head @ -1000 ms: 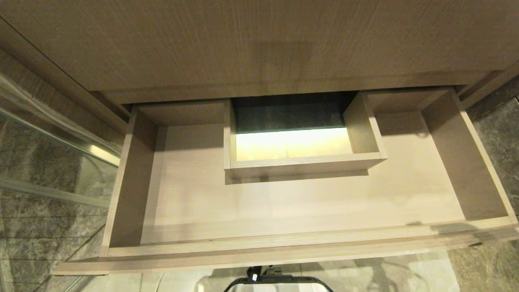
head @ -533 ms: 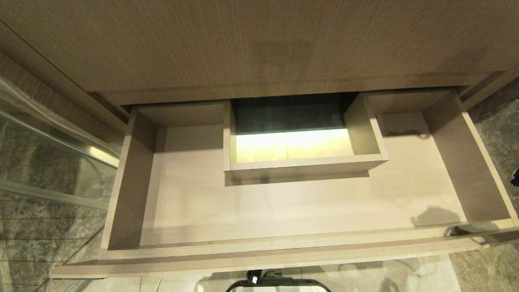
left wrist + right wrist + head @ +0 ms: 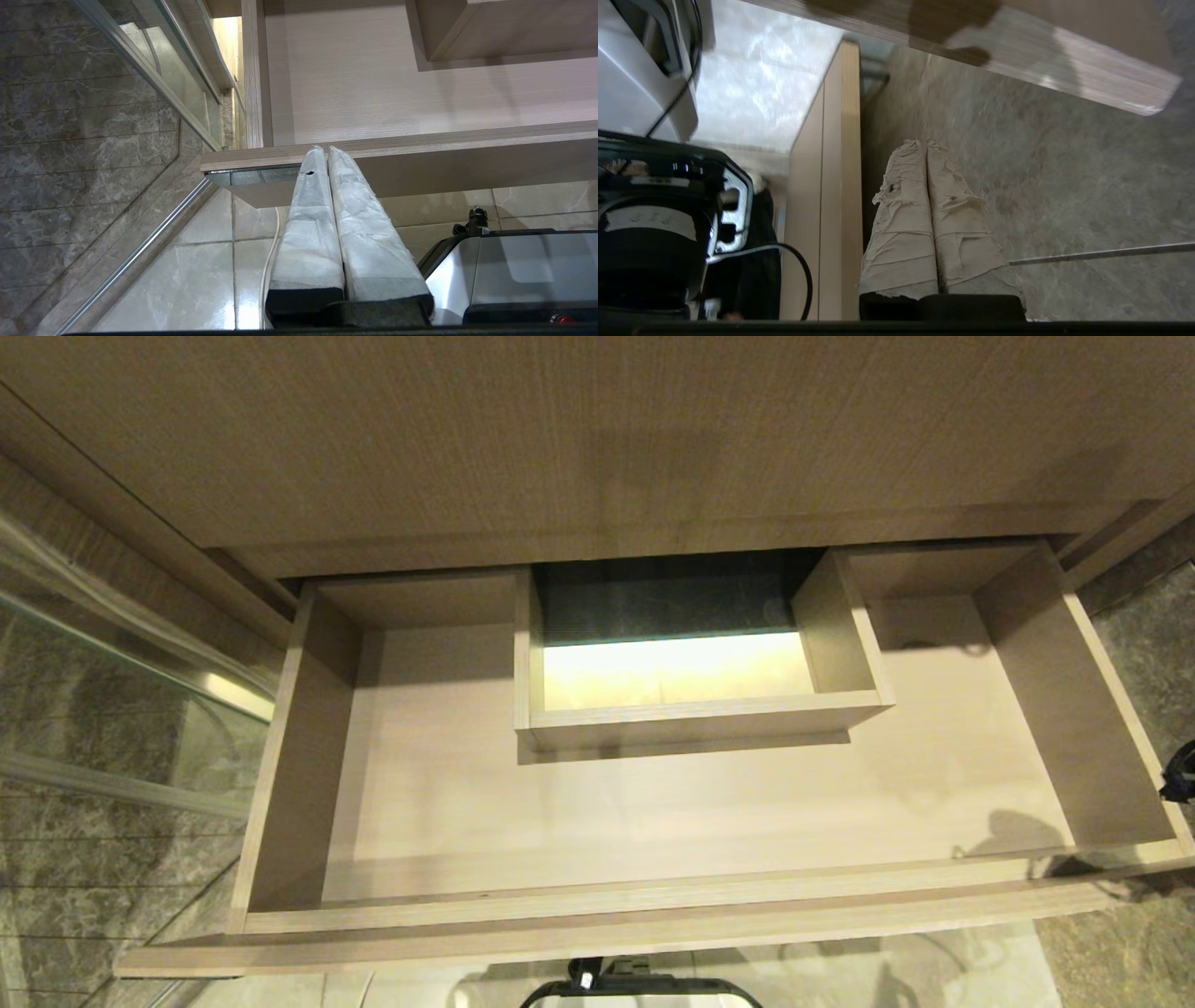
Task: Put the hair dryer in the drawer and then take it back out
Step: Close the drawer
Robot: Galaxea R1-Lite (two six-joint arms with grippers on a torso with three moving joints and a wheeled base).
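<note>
Drawer: the wide shallow light wood-grain drawer [image 3: 653,821] stands pulled fully out below the head camera, flat front edge nearest the robot.
Drawer inside: pale bare floor, tall side walls left and right, and a boxed rectangular cutout [image 3: 700,714] set at mid-back, brightly lit in its lower half, dark above.
Hair dryer: it shows in none of the three views, so I can't say where it is.
Above the drawer: a tall plain wood-grain panel [image 3: 597,439] fills the top of the head view.
Left of the drawer: a glass panel with a metal rail [image 3: 112,775] in front of dark marbled wall tile.
Left tool: the left tool [image 3: 322,151], two fingers wrapped in pale fabric, is pressed together with nothing between them; in its wrist view the tips sit at the drawer's front edge, over glossy beige floor tiles [image 3: 187,280].
Right tool: the right tool [image 3: 924,144], also fabric-wrapped, is closed tight and empty, pointing at grey marbled tile, with a light wood panel edge [image 3: 836,186] just beside it.
Right arm: only a small dark part [image 3: 1181,775] pokes in at the right edge of the head view, beside the drawer's right wall.
Robot base: a dark curved rim [image 3: 644,989] peeks in below the drawer front.
</note>
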